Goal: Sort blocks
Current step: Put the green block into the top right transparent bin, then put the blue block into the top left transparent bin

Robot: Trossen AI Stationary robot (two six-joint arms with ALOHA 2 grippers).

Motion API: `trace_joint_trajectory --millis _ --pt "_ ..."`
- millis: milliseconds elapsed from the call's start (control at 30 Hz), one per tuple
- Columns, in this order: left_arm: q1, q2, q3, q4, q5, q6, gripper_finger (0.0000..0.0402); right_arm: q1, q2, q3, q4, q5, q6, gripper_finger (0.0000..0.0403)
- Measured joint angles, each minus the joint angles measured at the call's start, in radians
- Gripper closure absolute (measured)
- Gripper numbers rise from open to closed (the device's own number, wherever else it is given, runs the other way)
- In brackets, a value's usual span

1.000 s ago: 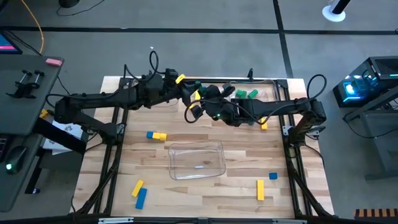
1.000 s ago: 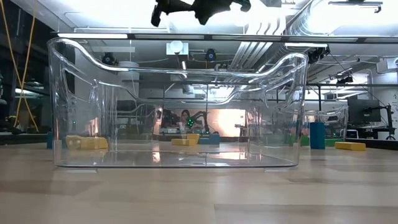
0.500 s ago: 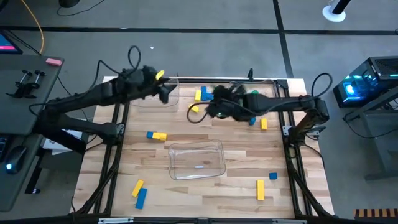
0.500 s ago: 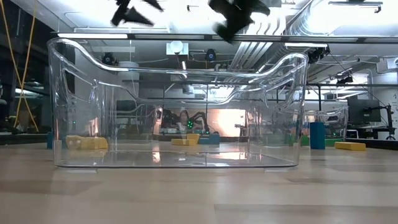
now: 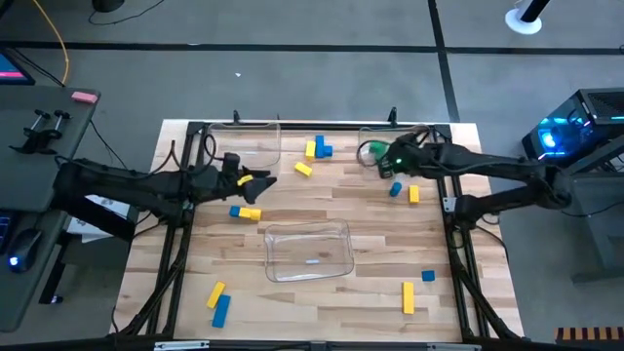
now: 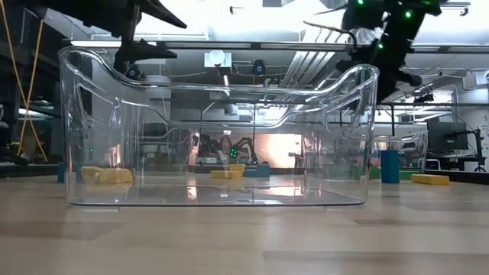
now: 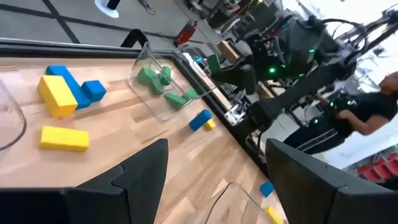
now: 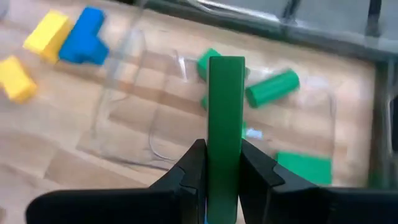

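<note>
A light wooden table (image 5: 322,302) carries three clear plastic bins. The largest bin (image 5: 309,250) sits near the table's middle, between the two sets of jaws and closer to the front edge. A second bin (image 5: 255,141) stands at the back edge, beyond the left jaws. A third bin (image 5: 414,136) stands at the back edge right by the right jaws. A pink object (image 5: 85,97) lies on a grey side desk (image 5: 29,156).

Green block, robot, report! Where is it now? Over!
Right gripper shut on green block, above bin with green blocks. Left gripper open, empty, over table. Nothing blocking.
</note>
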Motion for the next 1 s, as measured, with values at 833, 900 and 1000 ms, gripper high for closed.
trace_joint_trajectory --millis 833,900,1000 --pt "-0.01 0.03 0.285 -0.367 0.151 0.411 0.0147 -0.164 -0.051 0.027 0.246 -0.231 -0.003 0.0205" --pt "-0.01 0.075 0.392 -0.597 0.165 0.498 0.0147 -0.164 -0.05 0.027 0.31 -0.274 -0.003 0.0204" --pt "-0.01 0.144 0.509 -0.945 0.18 0.554 0.0147 -0.157 -0.045 0.027 0.362 -0.319 -0.006 0.0204"
